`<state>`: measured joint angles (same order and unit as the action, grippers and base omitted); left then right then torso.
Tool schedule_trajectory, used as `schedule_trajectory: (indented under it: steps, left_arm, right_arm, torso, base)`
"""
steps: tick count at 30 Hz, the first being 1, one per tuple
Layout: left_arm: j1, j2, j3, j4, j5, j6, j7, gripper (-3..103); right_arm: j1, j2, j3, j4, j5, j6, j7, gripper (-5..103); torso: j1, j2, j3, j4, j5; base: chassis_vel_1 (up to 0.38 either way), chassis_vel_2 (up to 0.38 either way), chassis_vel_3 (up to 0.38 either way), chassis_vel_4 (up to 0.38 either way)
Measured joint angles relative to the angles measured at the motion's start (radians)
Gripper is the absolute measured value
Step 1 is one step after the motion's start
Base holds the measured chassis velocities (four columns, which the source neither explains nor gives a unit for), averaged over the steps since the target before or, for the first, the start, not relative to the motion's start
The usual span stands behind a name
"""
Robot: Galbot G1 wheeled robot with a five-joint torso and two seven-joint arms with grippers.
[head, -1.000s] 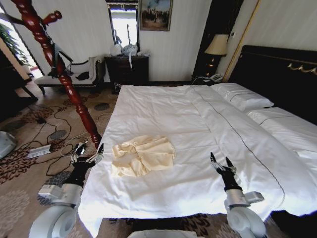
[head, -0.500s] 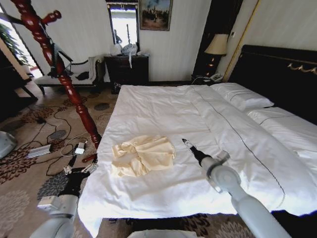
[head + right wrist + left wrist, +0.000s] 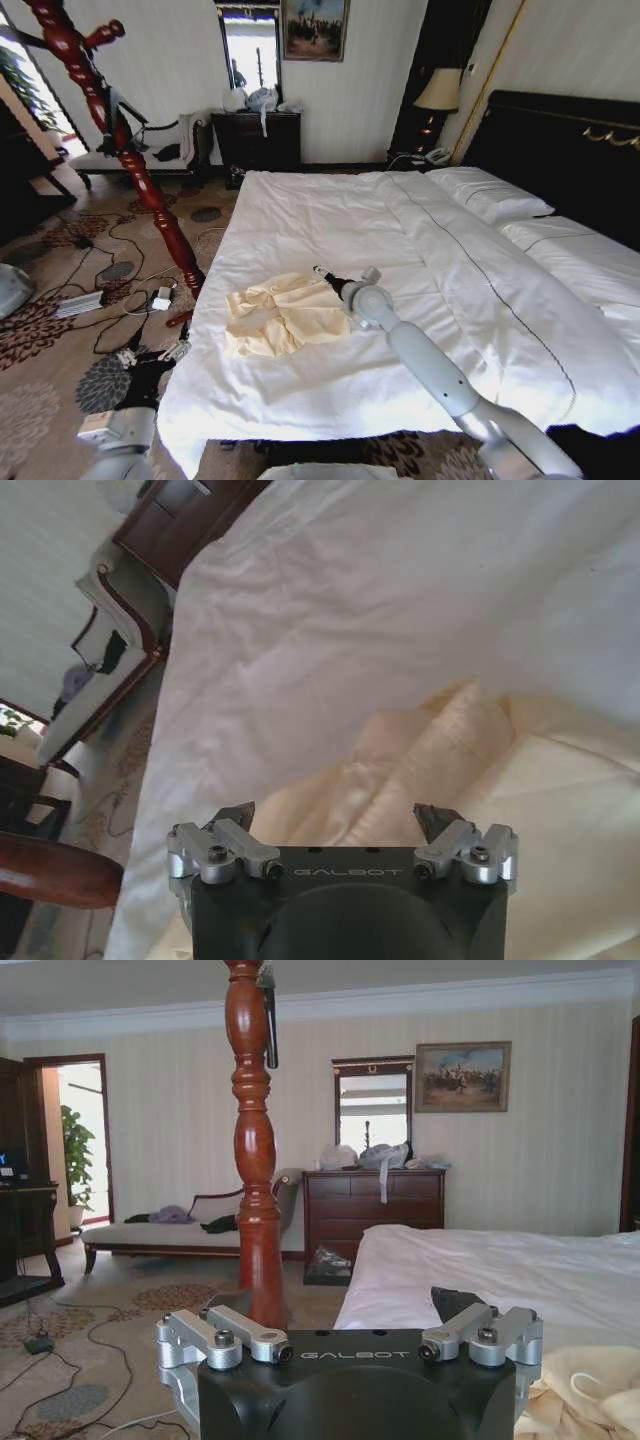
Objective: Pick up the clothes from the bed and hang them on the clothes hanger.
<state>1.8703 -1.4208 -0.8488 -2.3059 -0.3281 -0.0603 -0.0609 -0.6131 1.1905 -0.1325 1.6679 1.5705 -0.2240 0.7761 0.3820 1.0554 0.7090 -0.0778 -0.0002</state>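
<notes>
**Right arm reaches over the garment**

We see the bed (image 3: 400, 250) taking up most of the head view, white duvet running from the centre to the right edge. The clothes (image 3: 285, 312), a crumpled cream heap, lie lower centre-left on the duvet, close to the bed's left side. Our right gripper (image 3: 322, 274) sits at the heap's upper right edge, fingers (image 3: 237, 811) spread wide and empty just above the silky folds. The left gripper (image 3: 150, 352) hangs low in the lower left corner, beside the bed over the carpet; its fingers stand wide open and empty. To grasp well, we judge we should sink the fingers into a thick ridge of fabric, pinching the garment alone and not the duvet beneath.
</notes>
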Motion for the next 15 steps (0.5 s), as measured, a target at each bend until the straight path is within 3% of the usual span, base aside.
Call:
schedule_trajectory:
  steps: [6,9,13,15]
  left_arm:
    - [-0.002,-0.006,0.003,-0.002,-0.001,0.000,-0.009,100]
    - [-0.001,-0.008,0.005,-0.002,-0.001,0.000,-0.010,100]
    - [0.002,-0.009,0.007,-0.002,0.000,0.000,-0.011,100]
    - [0.004,-0.007,0.006,-0.002,0.000,0.000,-0.011,100]
  right_arm:
    - [0.004,0.006,-0.017,-0.016,-0.005,-0.026,0.044,64]
    - [0.008,0.013,-0.019,-0.028,-0.010,-0.030,0.048,58]
    - [0.020,0.029,-0.024,-0.063,-0.028,-0.035,0.046,37]
    - [0.023,0.034,-0.026,-0.072,-0.033,-0.036,0.044,37]
  torso:
    - [0.000,0.000,0.000,-0.0003,0.0000]
    - [0.000,0.000,0.000,-0.0002,0.0000]
    - [0.000,0.000,0.000,-0.0001,0.0001]
    - [0.000,0.000,0.000,-0.0001,0.0001]
  base:
    - [0.000,0.000,0.000,0.000]
    - [0.000,0.000,0.000,0.000]
    - [0.000,0.000,0.000,0.000]
    - [0.000,0.000,0.000,0.000]
